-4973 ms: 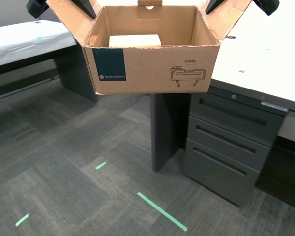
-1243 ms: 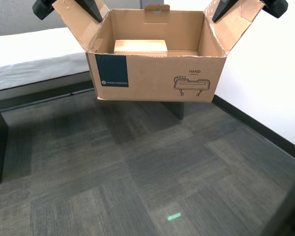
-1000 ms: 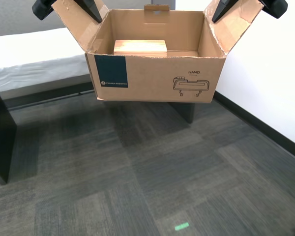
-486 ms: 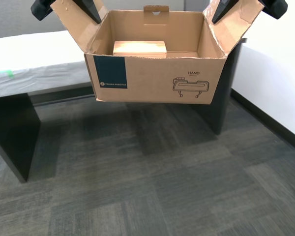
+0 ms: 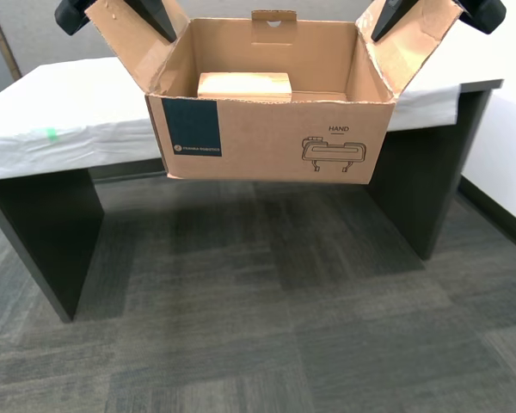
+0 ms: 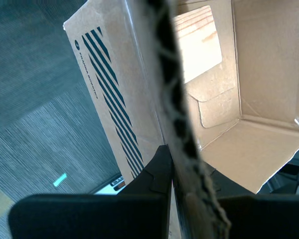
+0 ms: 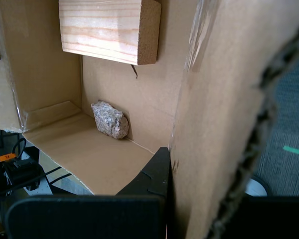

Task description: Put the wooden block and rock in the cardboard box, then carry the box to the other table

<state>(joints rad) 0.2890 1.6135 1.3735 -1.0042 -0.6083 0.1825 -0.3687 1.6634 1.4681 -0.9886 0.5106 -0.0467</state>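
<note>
My first claw (image 7: 165,199) and my second claw (image 6: 170,199) are matte black plastic, each with angular, wedge-shaped fingers (image 6: 157,172) on a flat black bar.

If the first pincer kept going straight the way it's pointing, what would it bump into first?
My first pincer is already clamped on a flap of the cardboard box, so that flap comes first. Past it, the line seems to run down the box wall toward the floor near the rock, though depth is hard to judge.
</note>
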